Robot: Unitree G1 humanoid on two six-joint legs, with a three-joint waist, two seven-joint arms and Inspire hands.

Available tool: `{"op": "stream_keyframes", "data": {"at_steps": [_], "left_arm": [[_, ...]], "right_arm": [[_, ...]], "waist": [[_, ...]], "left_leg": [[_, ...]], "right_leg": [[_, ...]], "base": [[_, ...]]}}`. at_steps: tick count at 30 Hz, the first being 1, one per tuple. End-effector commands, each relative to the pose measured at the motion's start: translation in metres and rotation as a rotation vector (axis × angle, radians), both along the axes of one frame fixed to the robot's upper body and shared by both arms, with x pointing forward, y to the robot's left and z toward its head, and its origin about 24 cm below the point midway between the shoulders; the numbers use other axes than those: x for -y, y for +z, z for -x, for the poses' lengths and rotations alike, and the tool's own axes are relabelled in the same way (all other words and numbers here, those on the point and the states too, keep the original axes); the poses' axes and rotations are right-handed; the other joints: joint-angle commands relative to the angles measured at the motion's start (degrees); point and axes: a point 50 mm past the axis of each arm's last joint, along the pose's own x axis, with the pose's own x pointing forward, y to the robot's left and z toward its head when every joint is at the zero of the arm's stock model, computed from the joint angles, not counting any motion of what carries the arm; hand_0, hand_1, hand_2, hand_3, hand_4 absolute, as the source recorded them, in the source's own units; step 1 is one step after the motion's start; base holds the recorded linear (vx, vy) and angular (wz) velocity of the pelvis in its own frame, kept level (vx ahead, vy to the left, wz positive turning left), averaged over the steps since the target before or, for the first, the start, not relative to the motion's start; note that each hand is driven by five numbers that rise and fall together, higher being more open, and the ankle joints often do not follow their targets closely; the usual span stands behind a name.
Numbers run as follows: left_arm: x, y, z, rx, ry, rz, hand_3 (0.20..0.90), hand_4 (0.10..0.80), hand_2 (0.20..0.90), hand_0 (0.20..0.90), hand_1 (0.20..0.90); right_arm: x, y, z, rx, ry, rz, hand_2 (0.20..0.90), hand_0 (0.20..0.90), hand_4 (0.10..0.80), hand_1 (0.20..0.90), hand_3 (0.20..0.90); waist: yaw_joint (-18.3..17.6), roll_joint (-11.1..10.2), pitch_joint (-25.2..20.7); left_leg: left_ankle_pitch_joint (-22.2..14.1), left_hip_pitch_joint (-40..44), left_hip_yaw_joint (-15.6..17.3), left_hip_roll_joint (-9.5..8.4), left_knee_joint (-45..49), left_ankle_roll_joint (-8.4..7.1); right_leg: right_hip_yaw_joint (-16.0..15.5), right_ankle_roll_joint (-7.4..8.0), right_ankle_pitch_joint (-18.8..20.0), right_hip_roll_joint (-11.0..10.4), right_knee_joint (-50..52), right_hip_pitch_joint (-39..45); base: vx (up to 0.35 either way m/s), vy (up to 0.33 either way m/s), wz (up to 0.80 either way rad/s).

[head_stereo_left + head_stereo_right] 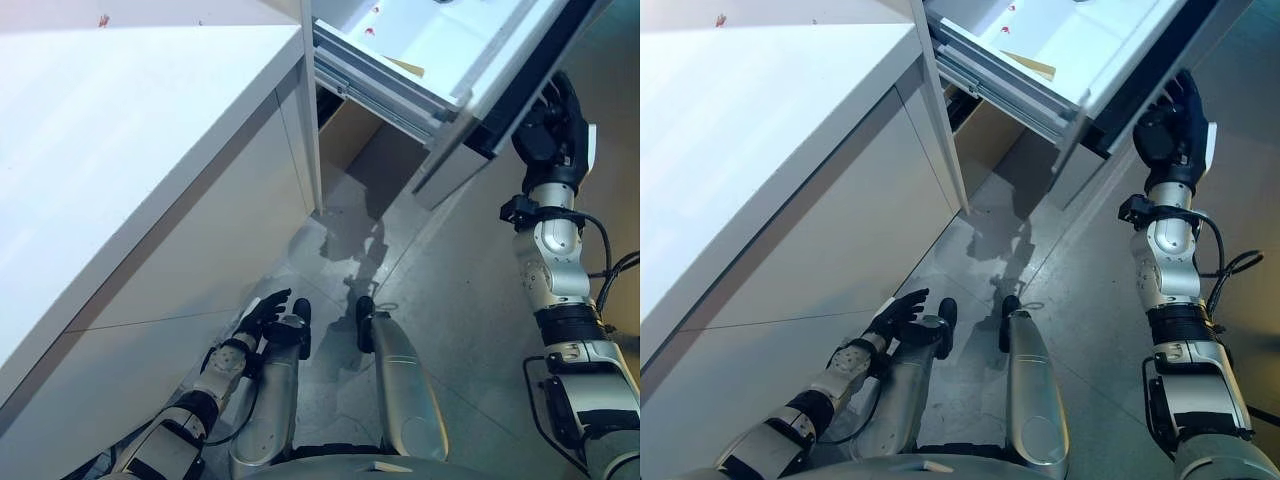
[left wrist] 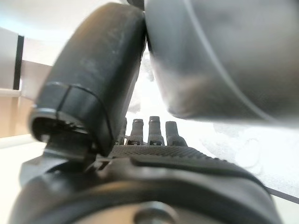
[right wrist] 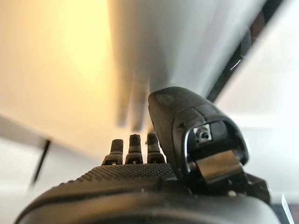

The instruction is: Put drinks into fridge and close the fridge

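The fridge drawer stands pulled out at the top, white inside, with a flat yellowish piece lying in it. Its dark front panel faces right. My right hand is raised against that front panel with straight fingers, open and holding nothing; it also shows in the right wrist view, with its fingers pointing at the drawer's pale face. My left hand hangs low near the floor, its fingers relaxed and empty; it also shows in the left wrist view.
A white counter runs along the left, with pale cabinet panels below it. Under the drawer the cavity shows a brown inner wall. Grey glossy floor lies ahead and to the right.
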Motion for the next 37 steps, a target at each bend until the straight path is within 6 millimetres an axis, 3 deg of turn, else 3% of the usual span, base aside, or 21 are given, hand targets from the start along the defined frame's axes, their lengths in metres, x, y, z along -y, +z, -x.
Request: {"op": "stream_keyframes", "data": {"at_steps": [1, 5, 10, 13, 15, 19, 22, 25, 26, 27, 30, 31, 37], "left_arm": [[-0.017, -0.031, 0.057, -0.153, -0.033, -0.057, 0.900, 0.800, 0.900, 0.900, 0.900], [-0.019, -0.034, 0.065, -0.183, -0.060, -0.056, 0.900, 0.800, 0.900, 0.900, 0.900], [-0.017, -0.036, 0.070, -0.207, -0.089, -0.053, 0.900, 0.800, 0.900, 0.900, 0.900], [-0.018, -0.039, 0.075, -0.227, -0.090, -0.053, 0.900, 0.800, 0.900, 0.900, 0.900], [-0.020, -0.041, 0.079, -0.248, -0.076, -0.045, 0.900, 0.800, 0.900, 0.900, 0.900], [-0.022, -0.046, 0.089, -0.277, -0.040, -0.021, 0.900, 0.800, 0.900, 0.900, 0.900], [-0.024, -0.051, 0.100, -0.303, 0.011, 0.008, 0.900, 0.800, 0.900, 0.900, 0.900], [-0.025, -0.057, 0.116, -0.328, 0.089, 0.058, 0.900, 0.800, 0.900, 0.900, 0.900], [-0.024, -0.057, 0.118, -0.329, 0.102, 0.064, 0.900, 0.800, 0.900, 0.900, 0.900], [-0.024, -0.059, 0.125, -0.333, 0.144, 0.085, 0.900, 0.800, 0.900, 0.900, 0.900], [-0.025, -0.061, 0.134, -0.344, 0.199, 0.115, 0.900, 0.800, 0.900, 0.900, 0.900], [-0.027, -0.062, 0.137, -0.352, 0.223, 0.129, 0.900, 0.800, 0.900, 0.900, 0.900], [-0.032, -0.064, 0.136, -0.377, 0.274, 0.172, 0.900, 0.800, 0.900, 0.900, 0.900]], "right_arm": [[-0.138, 0.092, 0.027, 0.345, 0.763, 0.525, 0.900, 0.900, 0.800, 0.900, 0.900], [-0.156, 0.092, 0.031, 0.330, 0.841, 0.576, 0.900, 0.900, 0.800, 0.900, 0.900], [-0.151, 0.090, 0.023, 0.307, 0.761, 0.492, 0.900, 0.900, 0.800, 0.900, 0.900], [-0.131, 0.086, 0.012, 0.305, 0.623, 0.370, 0.900, 0.900, 0.800, 0.900, 0.900], [-0.106, 0.078, 0.004, 0.293, 0.465, 0.244, 0.900, 0.900, 0.800, 0.900, 0.900], [-0.074, 0.044, 0.003, 0.227, 0.247, 0.119, 0.900, 0.900, 0.800, 0.900, 0.900], [-0.056, -0.007, 0.013, 0.119, 0.139, 0.029, 0.900, 0.900, 0.800, 0.900, 0.900], [-0.031, -0.082, 0.041, -0.073, 0.052, -0.078, 0.900, 0.900, 0.800, 0.900, 0.900], [-0.029, -0.093, 0.045, -0.109, 0.036, -0.092, 0.900, 0.900, 0.800, 0.900, 0.900], [-0.027, -0.131, 0.063, -0.238, 0.018, -0.107, 0.900, 0.900, 0.800, 0.900, 0.900], [-0.031, -0.189, 0.090, -0.481, 0.024, -0.148, 0.900, 0.900, 0.800, 0.900, 0.900], [-0.031, -0.219, 0.107, -0.627, 0.053, -0.187, 0.900, 0.900, 0.800, 0.900, 0.900], [-0.032, -0.312, 0.177, -1.161, 0.152, -0.265, 0.900, 0.900, 0.800, 0.900, 0.900]], "waist": [[6.2, -1.1, -6.4], [7.2, -1.3, -8.1], [7.9, -1.4, -9.9], [7.9, -1.6, -11.2], [7.5, -1.8, -12.7], [6.2, -1.7, -15.0], [4.5, -1.5, -16.9], [2.4, -1.3, -18.9], [2.1, -1.3, -19.1], [1.3, -1.2, -19.9], [0.2, -1.2, -21.1], [-0.3, -1.3, -21.6], [-0.5, -1.6, -23.7]], "left_leg": [[-1.9, 5.3, 0.9, -2.92, -3.7, 3.88], [-0.4, 8.5, -0.3, -2.87, -7.5, 3.66], [0.8, 12.5, -1.0, -2.45, -11.9, 3.50], [1.3, 15.2, -0.9, -1.67, -14.7, 3.39], [1.6, 17.5, -0.6, -1.10, -17.0, 3.23], [2.1, 21.0, 0.3, -0.29, -20.8, 3.02], [2.7, 23.5, 1.7, 0.38, -23.7, 2.84], [3.5, 26.4, 3.6, 1.27, -27.4, 2.54], [3.6, 26.7, 3.8, 1.39, -27.9, 2.49], [4.0, 27.7, 4.4, 1.81, -29.5, 2.33], [5.2, 29.1, 5.3, 2.49, -32.2, 1.96], [5.7, 29.8, 5.7, 2.84, -33.7, 1.74], [7.6, 31.9, 6.5, 3.42, -38.1, 0.98]], "right_leg": [[-1.5, -1.93, -0.8, -0.3, -1.0, 6.8], [-2.1, -1.38, 0.1, -0.7, -4.2, 10.1], [-3.0, -0.34, 1.2, -1.5, -8.9, 14.4], [-3.6, 0.37, 2.0, -1.9, -12.3, 17.2], [-3.7, 0.72, 2.6, -2.0, -15.3, 19.7], [-3.3, 1.07, 3.8, -1.5, -20.1, 23.2], [-2.4, 1.18, 4.4, -0.7, -23.2, 25.2], [-1.9, 1.35, 5.1, 0.3, -26.7, 27.6], [-1.8, 1.38, 5.2, 0.4, -27.1, 27.8], [-1.6, 1.51, 5.5, 0.7, -28.3, 28.4], [-1.5, 1.64, 6.3, 1.1, -30.4, 29.4], [-1.4, 1.71, 6.8, 1.4, -31.5, 30.0], [-1.6, 1.98, 9.1, 2.0, -36.9, 32.4]], "base": [[0.111, 0.011, 0.06], [0.139, 0.015, 0.18], [0.097, 0.001, 0.22], [0.057, -0.016, 0.24], [0.087, -0.023, 0.22], [0.055, -0.014, 0.06], [0.044, -0.001, 0.07], [0.009, 0.000, 0.01], [-0.021, -0.006, -0.15], [-0.025, -0.014, -0.18], [-0.042, -0.033, -0.19], [-0.067, -0.040, -0.26], [-0.073, -0.033, -0.07]]}}
